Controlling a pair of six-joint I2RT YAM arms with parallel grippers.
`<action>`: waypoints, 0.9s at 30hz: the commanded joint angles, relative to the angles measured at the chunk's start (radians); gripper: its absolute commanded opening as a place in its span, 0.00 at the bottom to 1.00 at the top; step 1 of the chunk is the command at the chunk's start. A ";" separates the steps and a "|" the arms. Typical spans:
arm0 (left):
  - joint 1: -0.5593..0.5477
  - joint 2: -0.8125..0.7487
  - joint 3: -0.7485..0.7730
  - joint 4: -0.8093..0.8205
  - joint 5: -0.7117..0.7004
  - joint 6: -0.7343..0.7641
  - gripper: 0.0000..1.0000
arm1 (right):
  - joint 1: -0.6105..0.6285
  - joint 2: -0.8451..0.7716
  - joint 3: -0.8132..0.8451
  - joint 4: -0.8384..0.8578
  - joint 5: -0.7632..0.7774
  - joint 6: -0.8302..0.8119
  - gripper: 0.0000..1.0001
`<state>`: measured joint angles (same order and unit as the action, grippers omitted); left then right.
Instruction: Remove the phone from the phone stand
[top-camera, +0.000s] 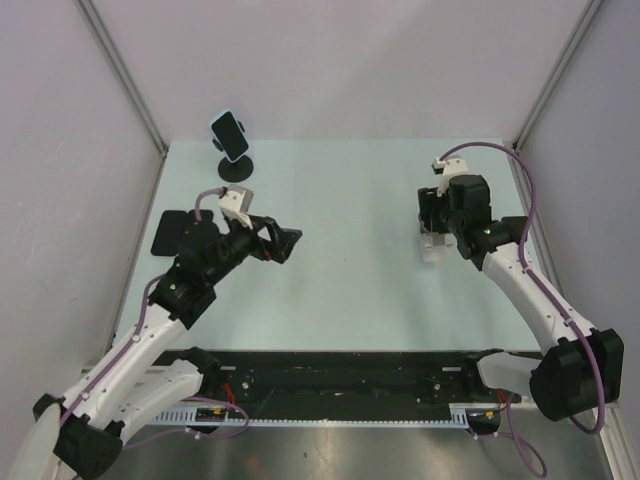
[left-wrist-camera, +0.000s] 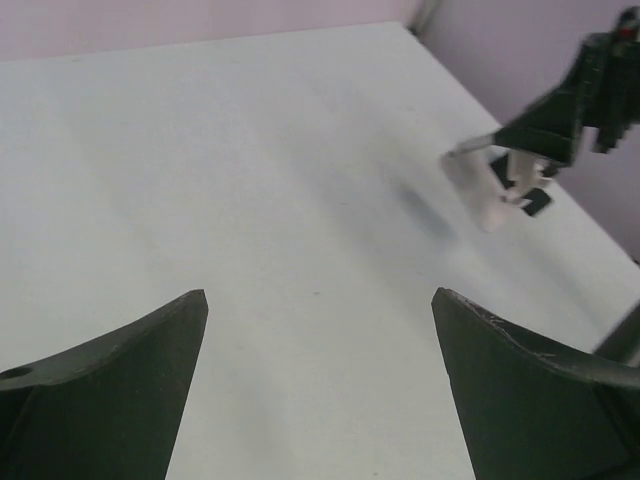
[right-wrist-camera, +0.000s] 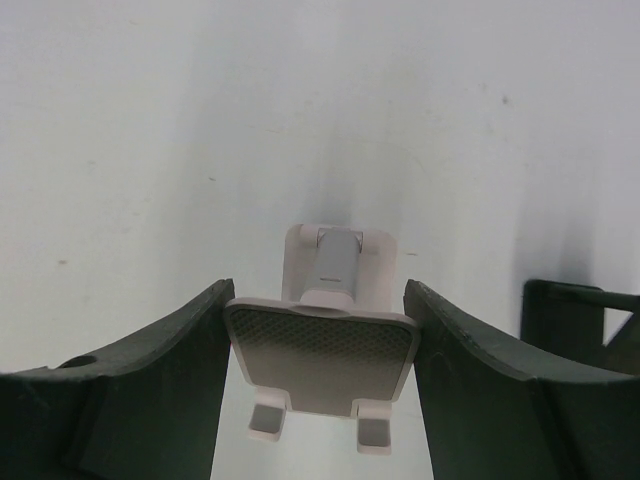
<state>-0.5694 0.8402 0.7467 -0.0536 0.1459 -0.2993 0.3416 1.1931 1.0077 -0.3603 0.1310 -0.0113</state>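
**Phone (top-camera: 229, 135) waits at the far-left corner**

It leans on its black stand (top-camera: 236, 170), well apart from both arms. Your left gripper (top-camera: 288, 245) gapes wide but faces away. Swing it round and grip the phone's edges. Your right gripper (right-wrist-camera: 318, 310) appears clamped on a white stand (right-wrist-camera: 320, 355).

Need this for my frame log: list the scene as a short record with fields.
left gripper: open, empty, above bare table
right gripper: shut on white stand
white stand: held above table, holds no phone
phone: mounted on black stand
black stand: far left corner of table, no gripper touching it
task status: phone not yet removed
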 joint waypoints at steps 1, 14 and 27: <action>0.072 -0.065 0.039 -0.126 -0.141 0.133 1.00 | -0.122 0.048 0.022 0.017 -0.082 -0.130 0.10; 0.060 -0.075 0.003 -0.163 -0.324 0.244 1.00 | -0.392 0.197 -0.023 0.101 -0.211 -0.174 0.08; 0.028 -0.093 -0.004 -0.169 -0.367 0.272 1.00 | -0.449 0.215 -0.090 0.172 -0.257 -0.231 0.10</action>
<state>-0.5331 0.7700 0.7479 -0.2291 -0.1944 -0.0669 -0.0944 1.4017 0.9215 -0.2562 -0.0952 -0.1928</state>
